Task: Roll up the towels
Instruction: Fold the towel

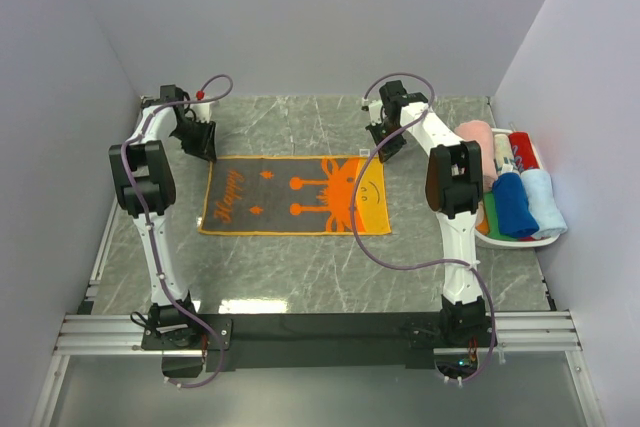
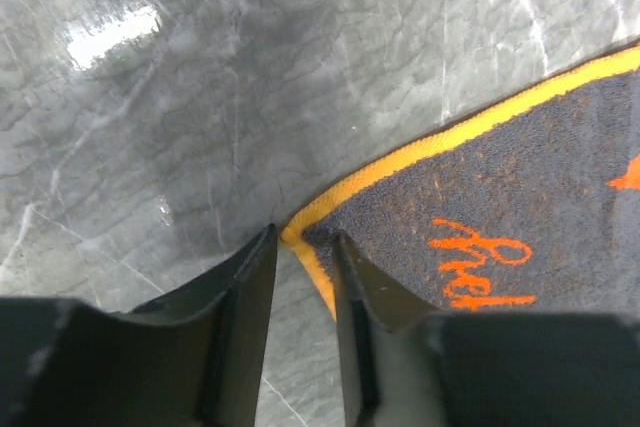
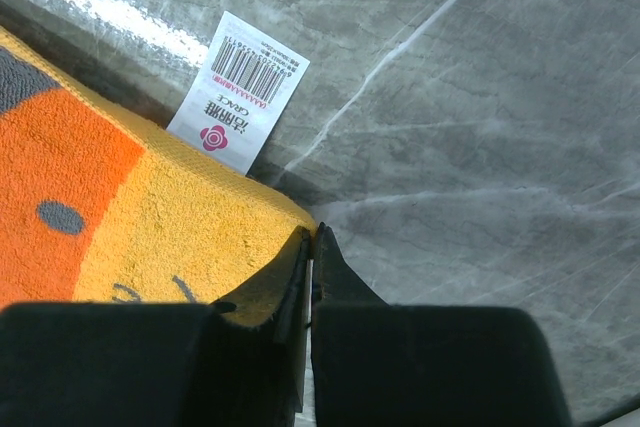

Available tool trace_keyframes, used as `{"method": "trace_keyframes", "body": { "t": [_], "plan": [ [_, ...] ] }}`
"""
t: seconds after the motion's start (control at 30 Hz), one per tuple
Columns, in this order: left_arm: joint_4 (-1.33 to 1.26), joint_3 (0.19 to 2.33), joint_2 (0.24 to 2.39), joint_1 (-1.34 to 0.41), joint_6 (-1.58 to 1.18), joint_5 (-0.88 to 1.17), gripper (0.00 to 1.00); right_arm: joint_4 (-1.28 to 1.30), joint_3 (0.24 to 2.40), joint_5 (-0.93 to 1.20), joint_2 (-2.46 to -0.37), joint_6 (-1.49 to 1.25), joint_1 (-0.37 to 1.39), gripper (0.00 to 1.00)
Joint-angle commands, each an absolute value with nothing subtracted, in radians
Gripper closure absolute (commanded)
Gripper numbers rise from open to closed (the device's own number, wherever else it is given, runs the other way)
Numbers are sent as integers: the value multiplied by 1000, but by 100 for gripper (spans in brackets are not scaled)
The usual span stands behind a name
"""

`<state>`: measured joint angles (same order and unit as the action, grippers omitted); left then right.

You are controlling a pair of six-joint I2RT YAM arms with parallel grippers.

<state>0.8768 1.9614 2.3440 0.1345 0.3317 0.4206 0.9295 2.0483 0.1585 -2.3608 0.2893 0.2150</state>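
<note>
One grey-and-orange towel (image 1: 290, 197) lies flat mid-desk (image 1: 300, 272), with bare marble along all four edges. Six rolled towels (image 1: 510, 202) fill one white basket (image 1: 517, 243) at the desk's right edge. The left claw (image 2: 305, 237) straddles the flat towel's far-left corner, slightly open. The right claw (image 3: 312, 232) is pinched closed on the far-right corner.
</note>
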Motion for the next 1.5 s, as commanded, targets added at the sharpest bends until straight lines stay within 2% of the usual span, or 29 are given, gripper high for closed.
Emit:
{"method": "trace_keyframes", "body": {
  "t": [0.0,0.23,0.43,0.47,0.8,1.0,1.17,1.47],
  "plan": [
    [865,1951,2350,129,364,393,66,939,2086,149,-2336,281,206,100],
    [885,1980,2365,127,365,443,77,922,2080,138,-2336,272,201,100],
    [894,2003,2368,129,360,471,92,914,2105,130,-2341,262,189,100],
    [891,2006,2372,129,351,474,99,913,2106,129,-2342,262,189,100],
    [835,2037,2321,140,316,508,100,907,2149,120,-2338,279,170,100],
    [850,2036,2247,152,348,554,100,911,2123,137,-2263,328,172,100],
    [934,1976,2160,156,451,577,100,910,1994,176,-2154,371,172,100],
    [1087,1726,2007,242,665,627,100,885,1683,256,-1973,457,170,100]
  ]
}}
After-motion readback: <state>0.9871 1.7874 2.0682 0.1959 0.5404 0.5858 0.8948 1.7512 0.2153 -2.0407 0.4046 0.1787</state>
